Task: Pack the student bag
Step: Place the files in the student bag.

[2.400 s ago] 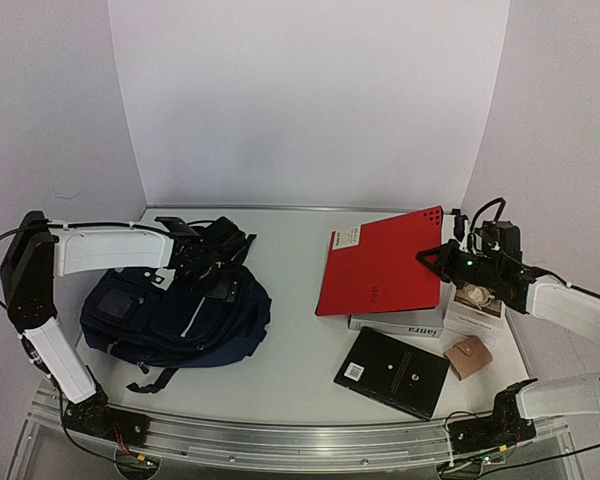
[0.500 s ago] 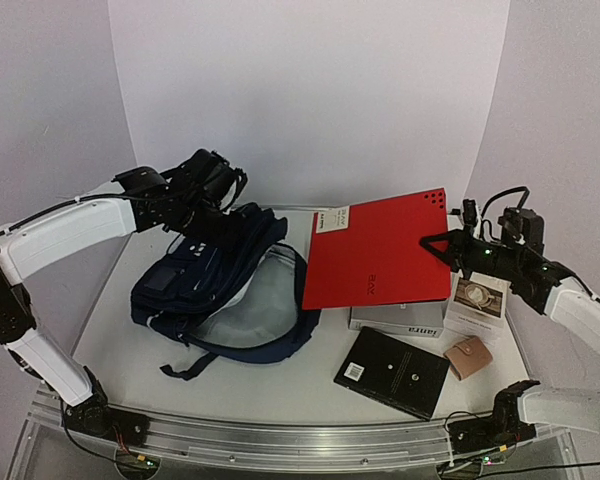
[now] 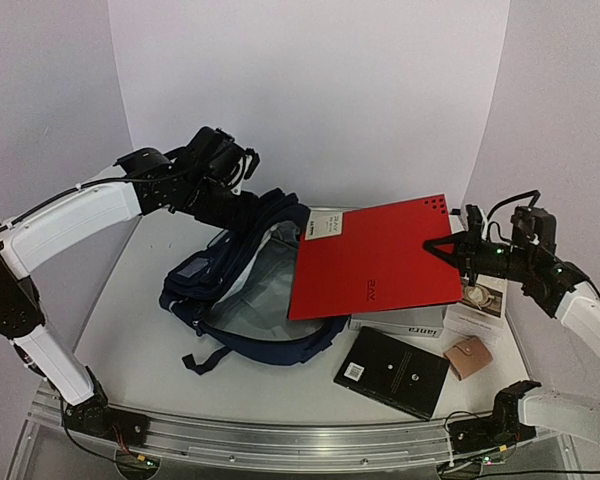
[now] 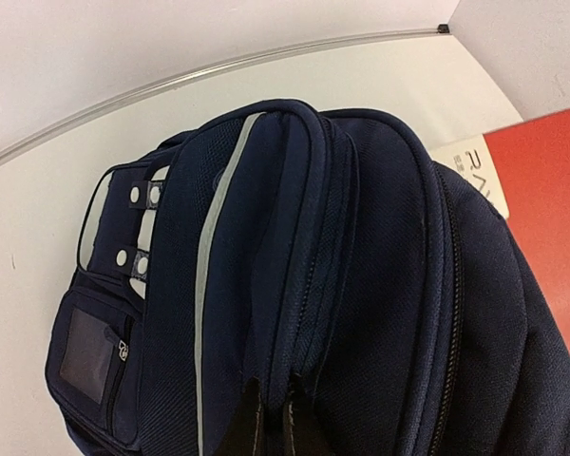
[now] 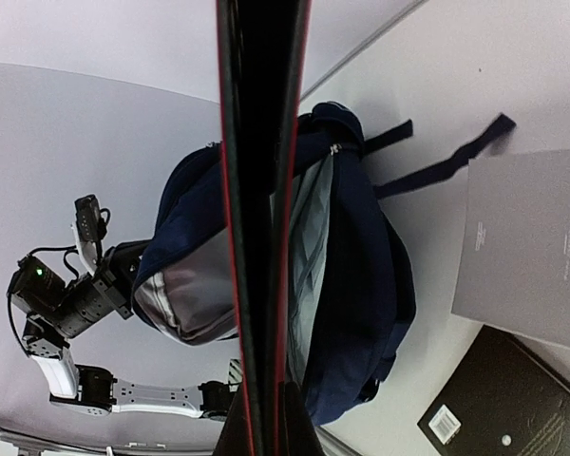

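While the left tool (image 4: 269, 420) is pressed tight on the top edge of the student bag (image 3: 205, 275), it holds that edge up off the counter (image 3: 120, 330). The bag's big mouth hangs wide and shows the gray inside. The right tool (image 3: 458, 250) is pressed together too. It pinches the right edge of a flat red book (image 3: 375, 262) and holds it tilted in the air, with the book's left edge right at the bag's mouth. The bag sits left of the middle of the counter.

The step in hand looks like putting the red book in. Next, the book likely has to slide left and down into the gap without catching the rim, with the left tool holding the mouth up. A gray book (image 3: 400, 325), a black book (image 3: 392, 372) and a small tan pouch (image 3: 468, 357) lie on the right.
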